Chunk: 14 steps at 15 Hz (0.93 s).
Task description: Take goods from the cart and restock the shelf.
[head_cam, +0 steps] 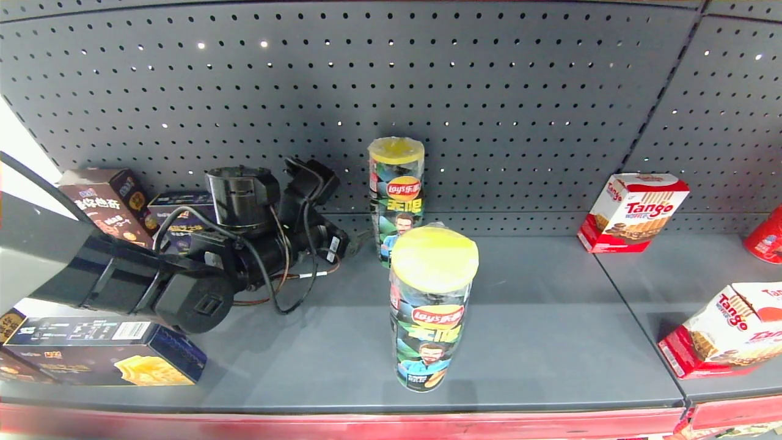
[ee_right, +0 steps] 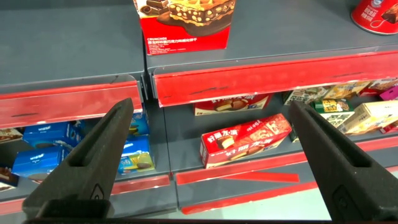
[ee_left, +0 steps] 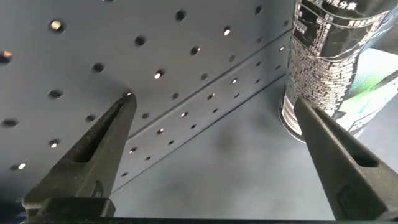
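Note:
Two tall chip cans with yellow lids stand upright on the grey shelf (head_cam: 550, 342). One can (head_cam: 396, 201) is at the back by the pegboard; the other (head_cam: 432, 305) stands in front of it, nearer the edge. My left arm (head_cam: 263, 244) comes in from the left, its wrist just left of the back can. My left gripper (ee_left: 212, 104) is open and holds nothing, low over the shelf and facing the pegboard, with the back can (ee_left: 336, 62) just beside one finger. My right gripper (ee_right: 211, 107) is open and holds nothing, in front of the lower shelves.
Dark snack boxes (head_cam: 110, 205) and a navy box (head_cam: 104, 354) sit at the shelf's left. Wafer boxes (head_cam: 632, 211), (head_cam: 727, 330) and a red can (head_cam: 767, 235) stand at the right. Lower shelves hold a red box (ee_right: 245, 140) and blue packs (ee_right: 37, 134).

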Motion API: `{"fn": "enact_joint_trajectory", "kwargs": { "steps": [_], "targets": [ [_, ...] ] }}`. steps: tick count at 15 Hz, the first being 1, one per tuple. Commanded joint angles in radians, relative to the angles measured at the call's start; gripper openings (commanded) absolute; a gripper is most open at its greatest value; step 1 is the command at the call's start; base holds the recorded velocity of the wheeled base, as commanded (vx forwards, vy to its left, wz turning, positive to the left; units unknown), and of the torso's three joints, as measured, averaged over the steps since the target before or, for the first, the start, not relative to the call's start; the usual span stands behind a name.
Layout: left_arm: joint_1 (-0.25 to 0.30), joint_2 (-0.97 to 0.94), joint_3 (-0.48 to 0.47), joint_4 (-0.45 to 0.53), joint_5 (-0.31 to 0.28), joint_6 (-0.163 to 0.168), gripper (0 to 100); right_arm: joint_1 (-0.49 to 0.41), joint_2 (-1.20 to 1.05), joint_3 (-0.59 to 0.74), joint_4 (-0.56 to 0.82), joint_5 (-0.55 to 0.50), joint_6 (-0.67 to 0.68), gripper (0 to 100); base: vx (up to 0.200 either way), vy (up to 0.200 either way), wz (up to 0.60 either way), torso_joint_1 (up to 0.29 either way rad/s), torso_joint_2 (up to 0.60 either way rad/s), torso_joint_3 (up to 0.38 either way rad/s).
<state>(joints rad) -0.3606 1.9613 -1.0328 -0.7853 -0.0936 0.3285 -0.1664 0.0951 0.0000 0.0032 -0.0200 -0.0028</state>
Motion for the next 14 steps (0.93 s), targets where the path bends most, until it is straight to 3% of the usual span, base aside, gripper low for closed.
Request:
{"fn": "enact_joint_trajectory", "kwargs": {
  "steps": [1, 6, 12, 14],
  "targets": [
    [-0.008, 0.011, -0.010, 0.000, 0.000, 0.000, 100, 0.001, 0.002, 0.000, 0.000, 0.000, 0.000, 100, 0.000, 0.000, 0.00, 0.000, 0.00, 0.000],
    [-0.011, 0.016, -0.010, -0.003, 0.002, 0.000, 100, 0.001, 0.002, 0.000, 0.000, -0.001, 0.000, 100, 0.000, 0.000, 0.00, 0.000, 0.00, 0.000],
    [-0.003, -0.110, 0.007, 0.018, 0.054, 0.007, 100, -0.001, 0.002, 0.000, 0.000, -0.001, 0.000, 100, 0.000, 0.000, 0.00, 0.000, 0.00, 0.000],
    [-0.026, -0.282, 0.056, 0.127, 0.160, 0.009, 100, 0.001, 0.002, 0.000, 0.000, 0.000, 0.000, 100, 0.000, 0.000, 0.00, 0.000, 0.00, 0.000]
  ]
}}
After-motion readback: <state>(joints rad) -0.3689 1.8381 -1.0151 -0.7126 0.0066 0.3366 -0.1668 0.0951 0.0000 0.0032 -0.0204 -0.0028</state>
